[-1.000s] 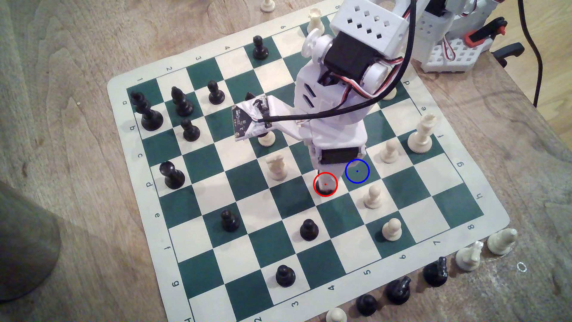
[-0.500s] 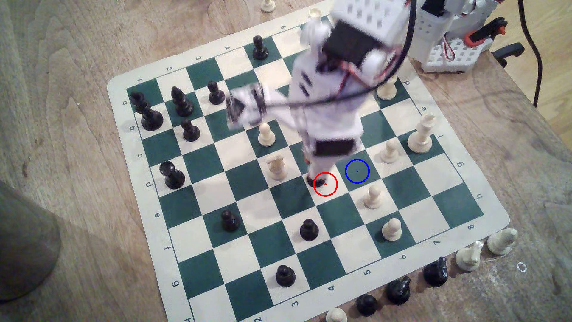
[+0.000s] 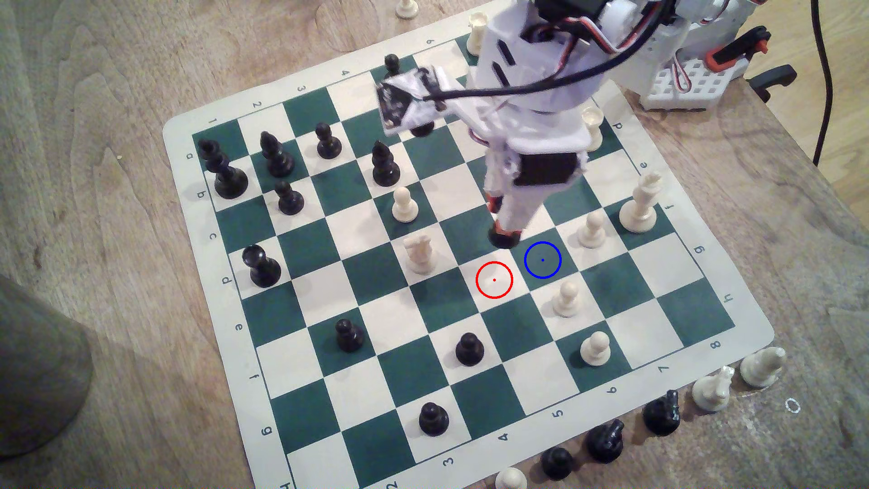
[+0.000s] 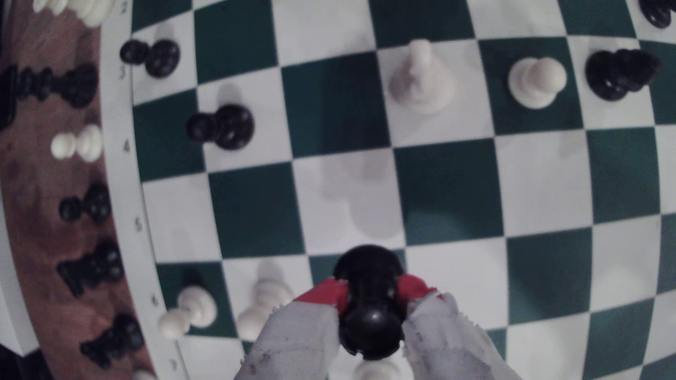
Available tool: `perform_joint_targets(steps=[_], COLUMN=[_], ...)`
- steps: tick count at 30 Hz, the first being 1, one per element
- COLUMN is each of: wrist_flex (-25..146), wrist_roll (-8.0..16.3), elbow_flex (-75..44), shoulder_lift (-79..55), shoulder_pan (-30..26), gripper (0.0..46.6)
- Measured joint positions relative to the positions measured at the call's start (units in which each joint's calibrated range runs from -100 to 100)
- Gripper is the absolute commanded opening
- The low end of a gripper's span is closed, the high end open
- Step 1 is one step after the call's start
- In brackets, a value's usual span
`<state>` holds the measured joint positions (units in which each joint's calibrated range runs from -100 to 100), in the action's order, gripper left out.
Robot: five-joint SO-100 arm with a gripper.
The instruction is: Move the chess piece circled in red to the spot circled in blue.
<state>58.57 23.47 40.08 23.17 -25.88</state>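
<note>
I see the hand (image 4: 371, 292) clamped on the black rook (image 4: 369, 310), lifted just beside the blue-circled square (image 3: 542, 260). In the exterior view, the fingers hide all but its base.

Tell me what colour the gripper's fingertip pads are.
Red, on the white gripper clamping the black rook; clearest in the wrist view.

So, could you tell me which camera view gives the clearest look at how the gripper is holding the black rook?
The wrist view: it looks closely along the gripper, whose red-tipped fingers press on either side of the black rook. The exterior view shows only the rook's round base below the gripper, lifted off the board near the blue-circled square.
</note>
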Motion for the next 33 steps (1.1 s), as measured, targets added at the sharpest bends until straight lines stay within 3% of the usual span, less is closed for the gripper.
perform_joint_targets(steps=[12, 26, 30, 31, 33], wrist_flex=[-5.18, -5.26, -5.26, -5.26, -5.26], wrist_roll=[0.93, -0.24, -0.59, -0.83, -1.47], elbow_flex=[1.54, 1.54, 1.54, 1.54, 1.54], shoulder_lift=[-11.06, -11.06, -11.06, -11.23, -11.81], shoulder_pan=[-5.9, -3.91, -3.91, -3.91, -3.76], gripper=[0.3, 0.6, 10.6, 16.6, 20.0])
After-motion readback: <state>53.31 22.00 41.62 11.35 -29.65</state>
